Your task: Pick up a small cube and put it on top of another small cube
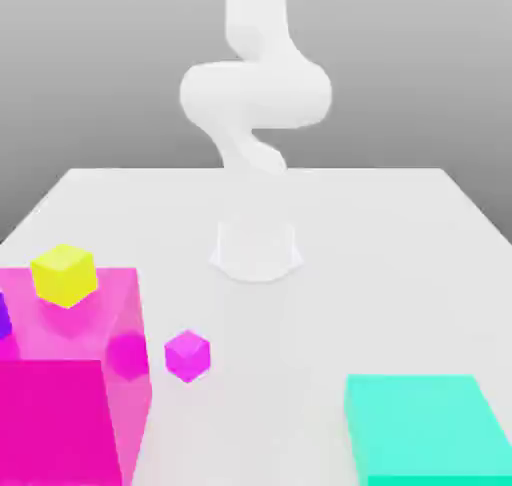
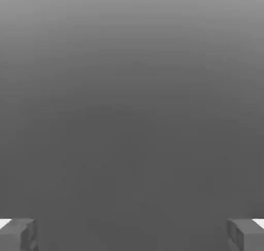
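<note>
My claw [image 2: 132, 234] hangs with its two fingertips [image 2: 18, 235] spread wide apart and nothing between them, facing plain grey background rather than the counter [image 1: 380, 254], so I judge it is raised well above the work and not yet aimed at anything. In the exterior view my white arm [image 1: 255, 94] coils up from its round base [image 1: 256, 249] at the middle of the counter, folded high, which fits a ready pose that keeps the claw clear of the blocks below. Nearer the camera sits the small magenta cube [image 1: 187, 355], alone on bare counter just beside the large magenta block [image 1: 70, 384] on the exterior view's left; it is free on top and on its open side, so I think a grasp from above suits it, with the fingers turned so neither scrapes the big block. The yellow cube [image 1: 64, 273] rests on top of that large block, and being raised, it will need a higher lift to stack on. A teal block [image 1: 430, 429] lies well apart on the exterior view's right, out of the way. A sliver of purple [image 1: 4, 316] shows at the left edge; I cannot tell what it is.
</note>
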### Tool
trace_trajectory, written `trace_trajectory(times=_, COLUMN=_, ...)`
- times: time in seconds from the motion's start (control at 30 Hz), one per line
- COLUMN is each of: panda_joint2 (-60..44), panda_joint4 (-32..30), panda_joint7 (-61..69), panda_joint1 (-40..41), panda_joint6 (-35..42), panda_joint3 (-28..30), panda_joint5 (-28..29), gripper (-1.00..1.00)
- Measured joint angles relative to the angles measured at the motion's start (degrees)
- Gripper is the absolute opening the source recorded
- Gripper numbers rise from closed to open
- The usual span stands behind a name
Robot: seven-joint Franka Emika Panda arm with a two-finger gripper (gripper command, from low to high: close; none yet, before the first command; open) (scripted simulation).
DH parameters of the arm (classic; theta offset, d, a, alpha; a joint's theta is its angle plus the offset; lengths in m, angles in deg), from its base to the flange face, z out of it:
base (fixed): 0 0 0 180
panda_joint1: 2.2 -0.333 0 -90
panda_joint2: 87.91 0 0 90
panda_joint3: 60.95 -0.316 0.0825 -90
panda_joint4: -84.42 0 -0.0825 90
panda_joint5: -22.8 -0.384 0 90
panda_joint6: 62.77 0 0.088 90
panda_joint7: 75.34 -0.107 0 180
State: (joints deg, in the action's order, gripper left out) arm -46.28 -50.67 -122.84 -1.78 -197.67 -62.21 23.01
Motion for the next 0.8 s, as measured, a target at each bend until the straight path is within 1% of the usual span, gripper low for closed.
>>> trace_trajectory(times=0.17, panda_joint2=-9.78, panda_joint4=-7.84, panda_joint7=-3.62, panda_joint1=1.04, panda_joint6=-7.23, panda_joint3=-2.03, panda_joint5=0.21, gripper=0.0)
trace_trajectory(times=0.27, panda_joint2=-15.5, panda_joint4=-12.7, panda_joint7=-5.92, panda_joint1=2.18, panda_joint6=-11.93, panda_joint3=-1.67, panda_joint5=0.02, gripper=0.0)
trace_trajectory(times=0.3, panda_joint2=-15.5, panda_joint4=-12.7, panda_joint7=-5.92, panda_joint1=2.18, panda_joint6=-11.93, panda_joint3=-1.67, panda_joint5=0.02, gripper=0.0)
trace_trajectory(times=0.43, panda_joint2=-22.99, panda_joint4=-19.89, panda_joint7=-8.85, panda_joint1=3.92, panda_joint6=-18.44, panda_joint3=-1.07, panda_joint5=-0.85, gripper=0.0)
trace_trajectory(times=0.57, panda_joint2=-32.3, panda_joint4=-27.34, panda_joint7=-11.64, panda_joint1=5.71, panda_joint6=-26.2, panda_joint3=0.31, panda_joint5=-2.66, gripper=0.0)
trace_trajectory(times=0.63, panda_joint2=-35.46, panda_joint4=-29.54, panda_joint7=-13.22, panda_joint1=7.44, panda_joint6=-29.24, panda_joint3=1.65, panda_joint5=-2.91, gripper=0.0)
trace_trajectory(times=0.8, panda_joint2=-38.24, panda_joint4=-35.35, panda_joint7=-20.26, panda_joint1=14.18, panda_joint6=-32.82, panda_joint3=4.88, panda_joint5=0.42, gripper=0.0)
